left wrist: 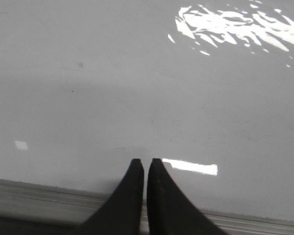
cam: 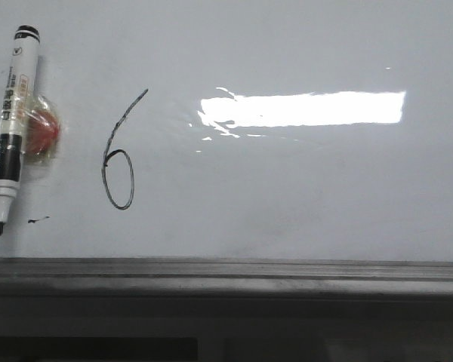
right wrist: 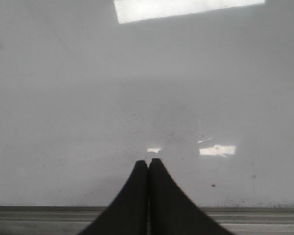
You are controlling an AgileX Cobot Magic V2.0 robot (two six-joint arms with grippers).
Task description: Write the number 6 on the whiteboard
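Note:
The whiteboard (cam: 302,188) fills the front view, with a bright rectangular reflection and a dark grey ledge (cam: 226,273) along its lower edge. A thin black number 6 (cam: 118,162) is drawn on its left part. A black-and-white marker (cam: 11,124) lies on the board left of the 6, tip towards the ledge, with an orange blob beside its barrel. Neither gripper shows in the front view. My left gripper (left wrist: 147,161) is shut and empty over bare board near the ledge. My right gripper (right wrist: 148,161) is shut and empty over bare board too.
A tiny black smudge (cam: 36,220) sits by the marker tip. The orange blob in clear wrap (cam: 41,130) touches the marker's barrel. The ledge shows in the left wrist view (left wrist: 39,196) and in the right wrist view (right wrist: 259,215).

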